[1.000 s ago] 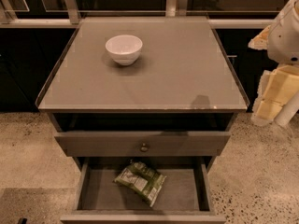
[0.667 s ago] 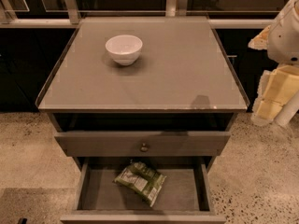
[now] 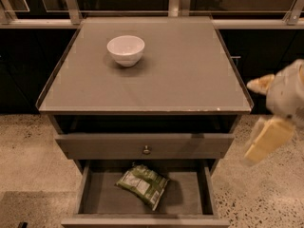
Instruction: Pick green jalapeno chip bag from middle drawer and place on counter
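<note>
The counter [image 3: 190, 80] carries only 1 white bowl [image 3: 126, 50] near its back left, so the placing has not been done. Below it, under a closed drawer front [image 3: 95, 146] with a small knob, the middle drawer [image 3: 185, 194] stands pulled out, which means access is ready and nothing needs opening.

The gripper [image 3: 267, 141] hangs off the counter's right side, a little higher than the counter top and well apart from the drawer's contents. It holds nothing that can be seen, and it is set fully open. By this reckoning the reach, the grasp, the lift and the set-down are all left.

The green jalapeno chip bag [image 3: 142, 185] lies flat on the drawer floor, left of middle and turned at a slant. It is crinkled, with a pale printed panel facing up.
</note>
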Action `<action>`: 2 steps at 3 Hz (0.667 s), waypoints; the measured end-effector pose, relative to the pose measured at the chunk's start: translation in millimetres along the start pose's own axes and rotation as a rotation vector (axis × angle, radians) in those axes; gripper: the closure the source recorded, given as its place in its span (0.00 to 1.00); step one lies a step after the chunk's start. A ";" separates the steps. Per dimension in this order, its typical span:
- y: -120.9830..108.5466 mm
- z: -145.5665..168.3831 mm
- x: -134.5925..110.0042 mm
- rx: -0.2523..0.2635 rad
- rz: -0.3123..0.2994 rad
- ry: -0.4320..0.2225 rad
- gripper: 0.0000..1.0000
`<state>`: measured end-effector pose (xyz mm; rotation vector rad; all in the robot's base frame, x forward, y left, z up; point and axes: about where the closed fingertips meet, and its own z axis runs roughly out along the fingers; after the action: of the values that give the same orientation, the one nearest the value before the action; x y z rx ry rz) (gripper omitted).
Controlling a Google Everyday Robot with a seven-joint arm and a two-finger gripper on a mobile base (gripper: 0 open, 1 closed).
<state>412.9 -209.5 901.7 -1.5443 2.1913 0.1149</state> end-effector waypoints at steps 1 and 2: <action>36.1 73.7 13.1 -0.082 0.092 -0.157 0.00; 49.4 147.6 14.3 -0.126 0.177 -0.249 0.00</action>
<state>410.5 -156.4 754.7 -1.3171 2.1493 0.4826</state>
